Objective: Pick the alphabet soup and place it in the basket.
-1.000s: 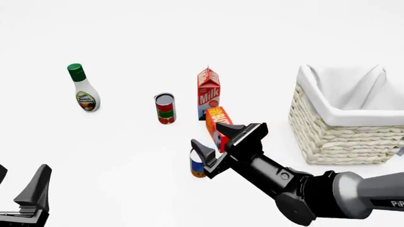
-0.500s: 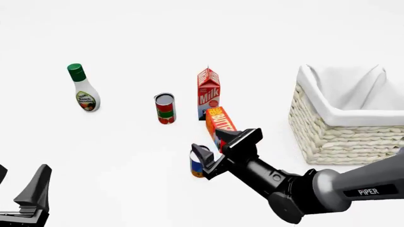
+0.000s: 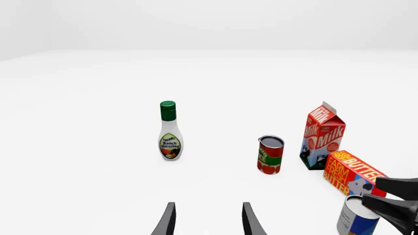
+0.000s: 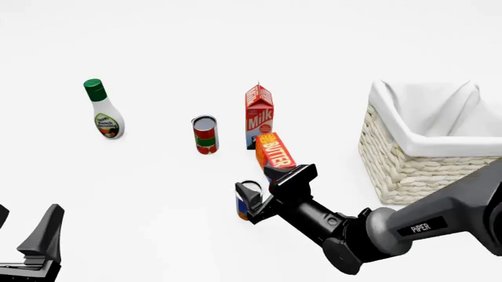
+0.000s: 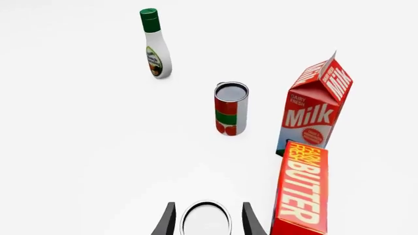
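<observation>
Cylindrical alphabet soup (image 4: pixel 247 200) sits between right hand (image 4: pixel 267 189) fingers.

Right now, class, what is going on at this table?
The right hand has its fingers on either side of the alphabet soup, which stands on the table beside the butter box; whether they grip it is unclear. The basket waits further right. The left hand is open and idle.

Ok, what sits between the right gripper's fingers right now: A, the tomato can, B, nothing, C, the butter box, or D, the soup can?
D: the right wrist view shows the soup can's silver top between the right gripper's fingers, with the butter box beside it.
</observation>
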`<state>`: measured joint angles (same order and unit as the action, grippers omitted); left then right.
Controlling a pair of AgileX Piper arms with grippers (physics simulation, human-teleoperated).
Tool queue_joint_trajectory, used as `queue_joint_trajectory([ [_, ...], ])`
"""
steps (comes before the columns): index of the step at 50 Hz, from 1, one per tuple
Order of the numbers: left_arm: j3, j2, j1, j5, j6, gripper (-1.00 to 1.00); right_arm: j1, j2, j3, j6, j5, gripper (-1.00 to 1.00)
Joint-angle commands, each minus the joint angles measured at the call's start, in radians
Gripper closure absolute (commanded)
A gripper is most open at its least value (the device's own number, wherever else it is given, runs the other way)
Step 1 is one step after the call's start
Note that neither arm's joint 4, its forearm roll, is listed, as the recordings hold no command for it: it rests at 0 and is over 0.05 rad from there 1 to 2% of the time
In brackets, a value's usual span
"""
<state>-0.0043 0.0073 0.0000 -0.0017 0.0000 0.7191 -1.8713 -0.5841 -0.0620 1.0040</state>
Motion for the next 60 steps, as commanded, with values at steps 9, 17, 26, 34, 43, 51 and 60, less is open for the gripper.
queue_joint_trajectory([
  [9, 0.000, 0.000, 0.000, 0.000, 0.000, -1.00, -0.001, -0.076, -0.029, -0.025, 0.024, -1.00],
  [17, 0.000, 0.000, 0.000, 0.000, 0.000, -1.00, -0.002, -0.104, -0.037, -0.034, 0.036, -1.00],
  [26, 0.000, 0.000, 0.000, 0.000, 0.000, -1.00, 0.004, -0.119, -0.048, -0.039, 0.034, -1.00],
  [34, 0.000, 0.000, 0.000, 0.000, 0.000, -1.00, 0.009, -0.131, -0.056, -0.044, 0.035, -1.00],
  [43, 0.000, 0.000, 0.000, 0.000, 0.000, -1.00, 0.011, -0.150, -0.063, -0.050, 0.041, -1.00],
  [51, 0.000, 0.000, 0.000, 0.000, 0.000, -1.00, 0.010, -0.173, -0.070, -0.058, 0.049, -1.00],
  [60, 0.000, 0.000, 0.000, 0.000, 0.000, -1.00, 0.014, -0.211, -0.078, -0.070, 0.066, -1.00],
])
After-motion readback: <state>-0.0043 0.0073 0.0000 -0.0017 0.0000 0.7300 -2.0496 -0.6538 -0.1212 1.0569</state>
